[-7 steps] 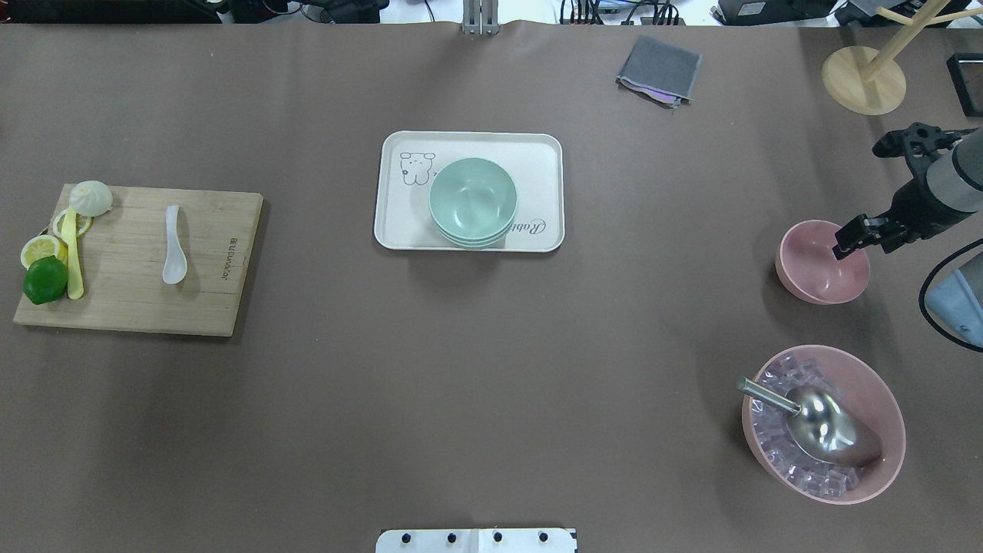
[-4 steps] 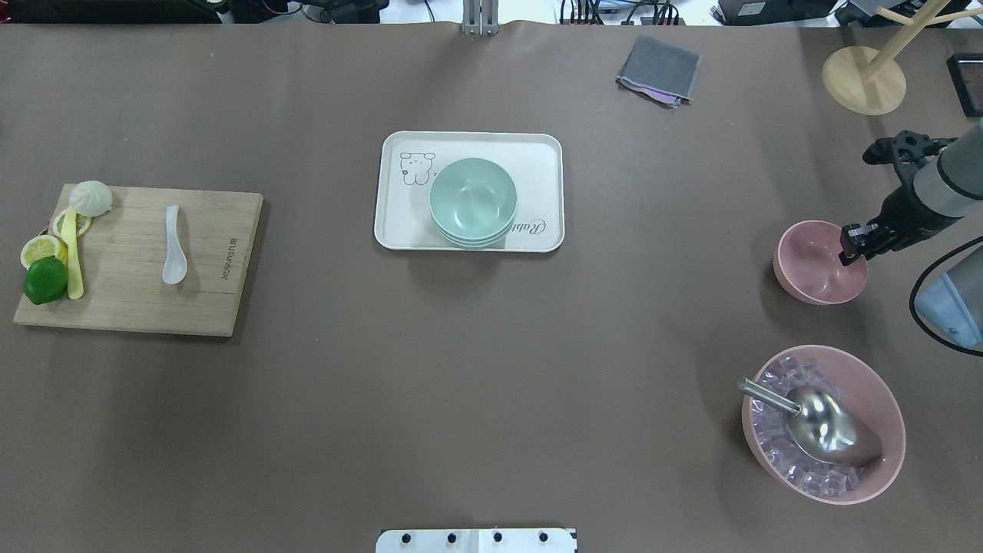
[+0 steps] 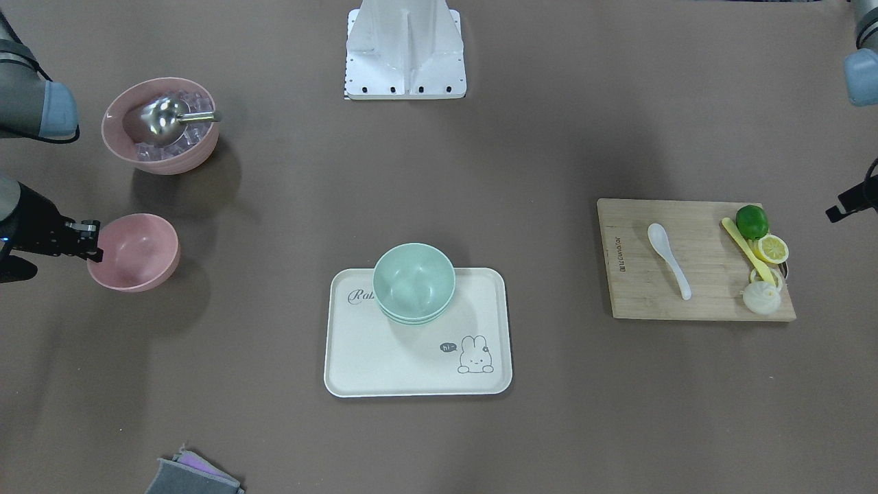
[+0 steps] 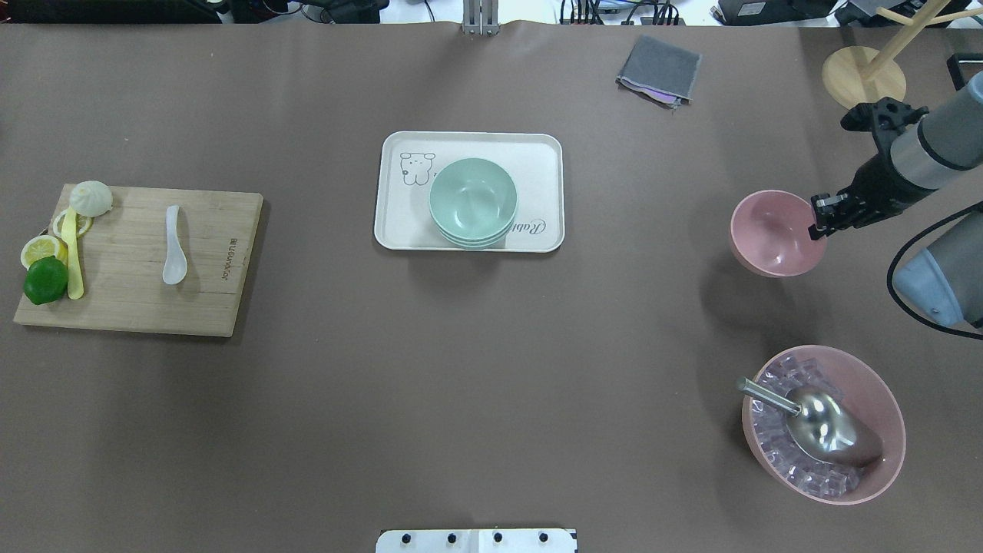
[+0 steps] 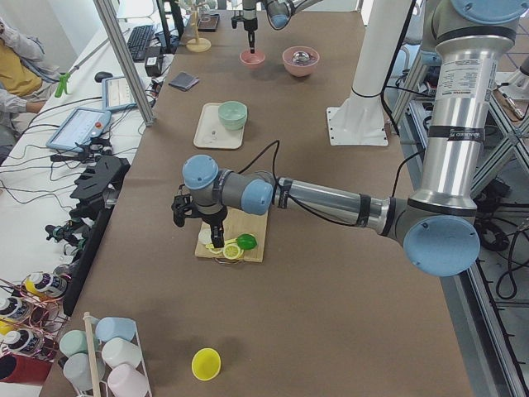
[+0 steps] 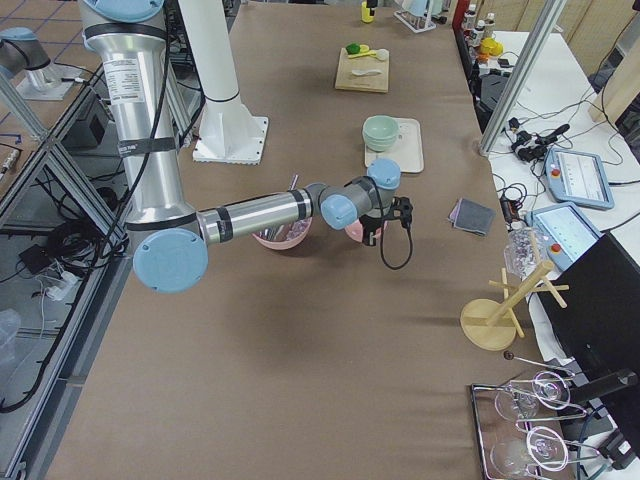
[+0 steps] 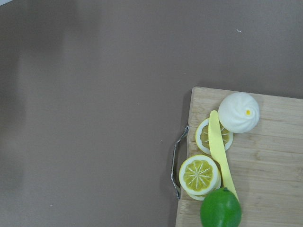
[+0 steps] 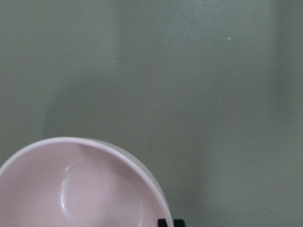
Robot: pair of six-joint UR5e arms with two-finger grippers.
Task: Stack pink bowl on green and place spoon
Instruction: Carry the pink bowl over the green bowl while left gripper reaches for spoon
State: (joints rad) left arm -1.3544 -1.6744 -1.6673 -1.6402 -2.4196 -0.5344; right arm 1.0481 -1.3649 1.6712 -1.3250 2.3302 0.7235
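Observation:
The small pink bowl (image 4: 772, 234) hangs above the table at the right, its shadow below it. My right gripper (image 4: 819, 223) is shut on its right rim; this also shows in the front-facing view (image 3: 92, 243). The right wrist view shows the bowl's inside (image 8: 80, 189). A stack of green bowls (image 4: 472, 201) stands on the white tray (image 4: 399, 223) at mid-table. The white spoon (image 4: 173, 246) lies on the wooden cutting board (image 4: 130, 307) at the left. My left gripper (image 5: 198, 217) hovers over the board's outer end; I cannot tell whether it is open.
A large pink bowl of ice cubes (image 4: 883, 399) with a metal scoop (image 4: 823, 422) stands at the near right. A lime (image 4: 44, 279), lemon slices, a bun and a yellow knife lie on the board's left end. A grey cloth (image 4: 659, 69) and a wooden stand (image 4: 863, 79) are at the far right.
My right gripper closed on the pink bowl's rim, lifted it off the table and carried it left and away from the robot, toward the tray. No other object moved.

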